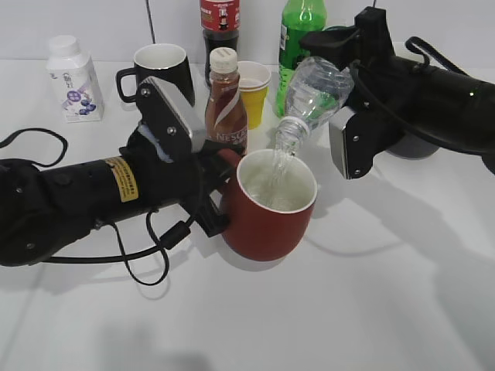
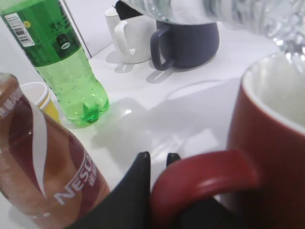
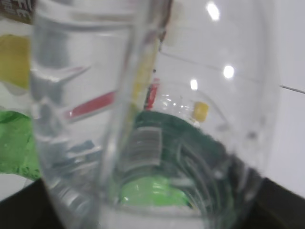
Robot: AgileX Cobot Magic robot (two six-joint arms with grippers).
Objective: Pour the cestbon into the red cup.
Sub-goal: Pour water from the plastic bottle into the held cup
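The red cup (image 1: 271, 220) is held up over the table's middle, white inside. My left gripper (image 1: 218, 193) is shut on its loop handle (image 2: 205, 176); the cup's wall fills the right of the left wrist view (image 2: 271, 157). My right gripper (image 1: 348, 85) is shut on the cestbon (image 1: 313, 97), a clear bottle tilted neck-down over the cup. Water runs from its mouth (image 1: 288, 143) into the cup. The bottle fills the right wrist view (image 3: 143, 119), its dark green label low in the frame, and hides much of the jaws. Its body also crosses the top of the left wrist view (image 2: 228, 14).
A brown Nescafe bottle (image 1: 226, 104) stands right behind my left gripper. Behind are a black mug (image 1: 158, 69), yellow paper cups (image 1: 254, 89), a bright-green soda bottle (image 1: 300, 46), a dark cola bottle (image 1: 220, 23) and a milk carton (image 1: 73, 77). A dark grey mug (image 2: 188, 43) and a white mug (image 2: 126, 38) stand farther right.
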